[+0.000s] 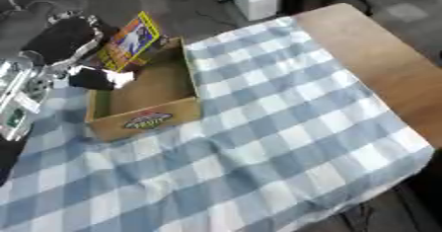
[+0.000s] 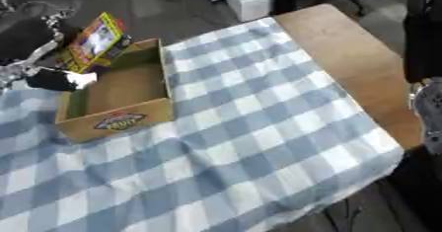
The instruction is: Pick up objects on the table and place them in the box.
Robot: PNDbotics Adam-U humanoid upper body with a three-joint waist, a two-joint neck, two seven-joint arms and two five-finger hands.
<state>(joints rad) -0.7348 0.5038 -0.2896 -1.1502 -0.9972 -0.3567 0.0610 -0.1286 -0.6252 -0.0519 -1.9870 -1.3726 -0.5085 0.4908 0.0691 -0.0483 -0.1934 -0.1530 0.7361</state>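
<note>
A wooden table (image 1: 380,63) runs from the far edge toward the right, most of it covered by a blue and white checked cloth (image 1: 276,132) that hangs over the near right corner. An open cardboard box (image 1: 147,102) sits on the cloth near its far left corner, a printed label on its near wall. The left hand (image 1: 65,41) holds a yellow packet (image 1: 129,41) tilted over the box's far left corner, fingers wrapped round it.

A wooden bench (image 1: 380,58) carries a blue-and-white checked cloth (image 1: 285,127) that covers most of it, leaving the right strip bare. An open cardboard box (image 1: 147,120) sits on the cloth near its left side.
</note>
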